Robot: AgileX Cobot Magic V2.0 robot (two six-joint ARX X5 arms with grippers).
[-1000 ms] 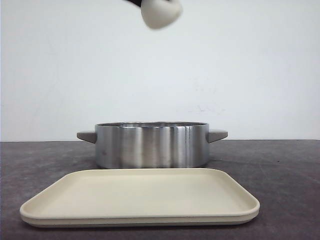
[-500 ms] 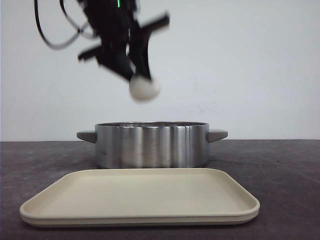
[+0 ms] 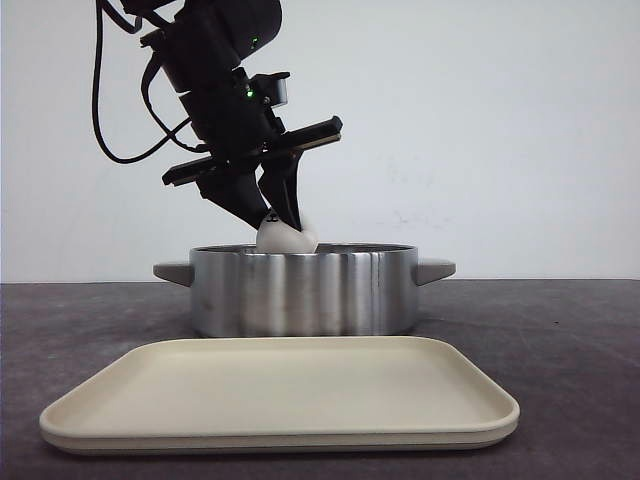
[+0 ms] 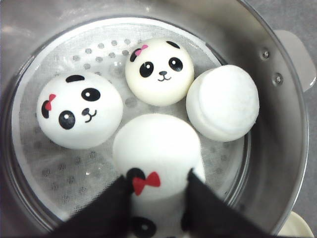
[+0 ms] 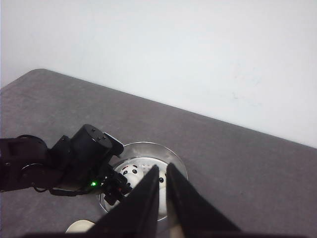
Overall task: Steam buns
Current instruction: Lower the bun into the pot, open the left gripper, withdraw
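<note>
Down from high above the pot (image 3: 303, 290), the left gripper (image 4: 159, 208) now clamps bun 4 (image 4: 157, 154) just over the steamer liner (image 4: 74, 168) beside 3 seated buns (image 4: 79, 110), so releasing low should prevent rolling.

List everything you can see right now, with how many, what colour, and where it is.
buns: four, white with black panda faces; three on the liner in the pot, one tipped over, the fourth held at the pot's rim
pot: one, steel, grey handles, behind the tray
steamer liner: one, white, perforated, in the pot
tray: one, cream, bare, front of table
table: dark grey
left gripper: black, closed on the fourth bun
right gripper: black, raised, jaws nearly together
</note>
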